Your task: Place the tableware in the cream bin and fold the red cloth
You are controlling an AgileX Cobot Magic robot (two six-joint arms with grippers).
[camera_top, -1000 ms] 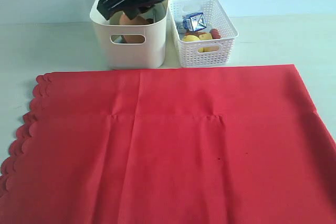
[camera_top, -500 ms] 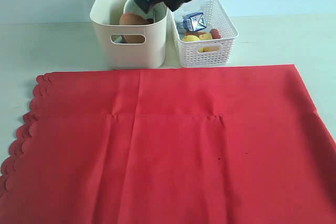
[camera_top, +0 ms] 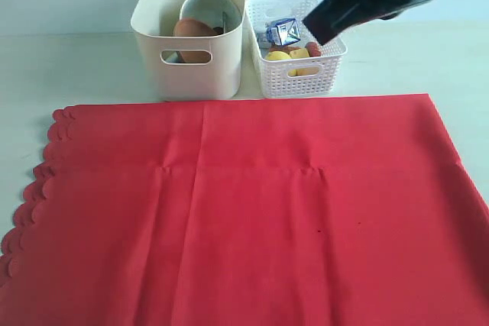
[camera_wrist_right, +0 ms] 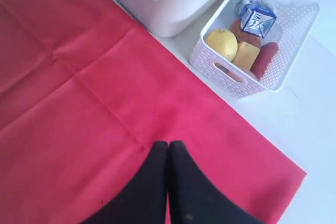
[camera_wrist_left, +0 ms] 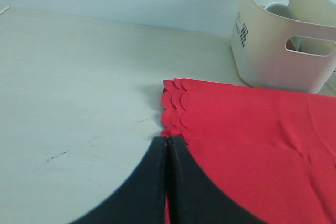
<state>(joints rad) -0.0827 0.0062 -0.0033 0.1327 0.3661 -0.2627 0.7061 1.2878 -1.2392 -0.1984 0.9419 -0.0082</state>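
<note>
Right pincer point(camera_wrist_right: 168, 143) first: jaws pressed together, nothing between them, hanging in the air on the far right side of the scene. Looking down from that wrist, I've got the red cloth point(camera_top: 252, 211) straight underneath, and its far right corner point(camera_wrist_right: 303, 172) lies just off to the side. The white basket point(camera_top: 302, 74) of food sits just beyond the cloth's far edge.

Left pincer point(camera_wrist_left: 168, 139): also closed and empty, held well up in the air toward the left end. It doesn't touch the fabric there.

The cloth lies flat and open on the table point(camera_top: 76, 59), long axis running left to right, scallops at the left, straight edge at the right. So each arm has its own end, which I reckon is what the fold turns on: left takes the scalloped side, right the plain one.

Further out, the cream bin point(camera_top: 187, 74) stands past the far edge, touching the basket. I can see a white bowl point(camera_top: 202, 5) and something brown point(camera_top: 191, 30) inside. No tableware shows on the cloth, so I judge folding is what remains.
</note>
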